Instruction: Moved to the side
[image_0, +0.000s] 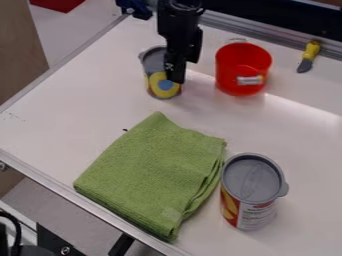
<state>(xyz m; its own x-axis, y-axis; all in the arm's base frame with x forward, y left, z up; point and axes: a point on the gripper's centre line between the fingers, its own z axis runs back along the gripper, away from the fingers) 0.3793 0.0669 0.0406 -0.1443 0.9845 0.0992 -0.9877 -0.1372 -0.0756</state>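
Observation:
The black gripper (175, 72) hangs down from the top edge, just right of centre, over the front right side of a can with a grey lid (163, 86). That can stands upright and has a yellow and blue label; the gripper hides part of its lid and side. A second can with a grey lid (250, 192) stands upright at the lower right. Left of it lies a folded green cloth (157, 172), its right edge close beside the can. How the gripper's fingers stand on the upper can is hard to make out.
A red pot (234, 65) stands right of the gripper. Farther right lies a small knife or scraper with a yellow handle (311, 50). A metal rail (280, 43) runs along the back of the white table (60, 125), whose left and front edges drop off to the floor.

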